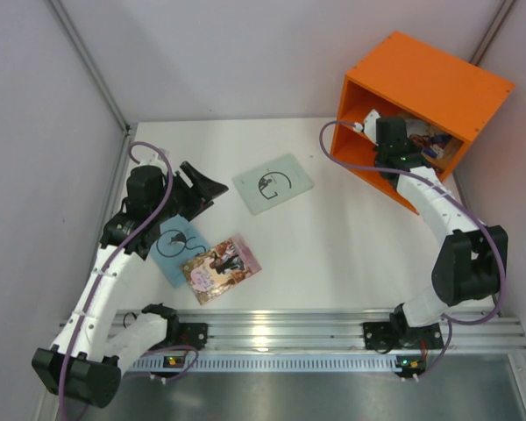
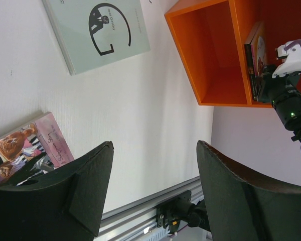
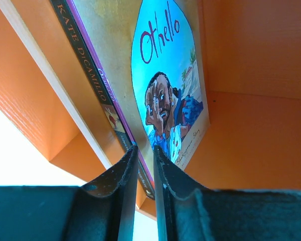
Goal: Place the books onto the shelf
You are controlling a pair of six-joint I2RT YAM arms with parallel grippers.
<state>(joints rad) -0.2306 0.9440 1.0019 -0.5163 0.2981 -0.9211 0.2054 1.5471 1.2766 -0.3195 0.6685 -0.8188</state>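
Five books are showing in all. Three are lying on the worktop (image 1: 351,237): one pale green book (image 1: 273,182) near the centre of the top view, and one light blue book (image 1: 177,254) and one pink illustrated book (image 1: 221,268) at lower left. Two are sitting inside the single orange shelf (image 1: 438,79) at upper right: one Othello book (image 3: 165,90) and one dark-spined book (image 3: 85,65). One divider (image 2: 239,50) is splitting the shelf into two compartments. Two arms are showing, one left arm (image 1: 105,281) and one right arm (image 1: 438,210), each carrying two fingers (image 2: 65,196).
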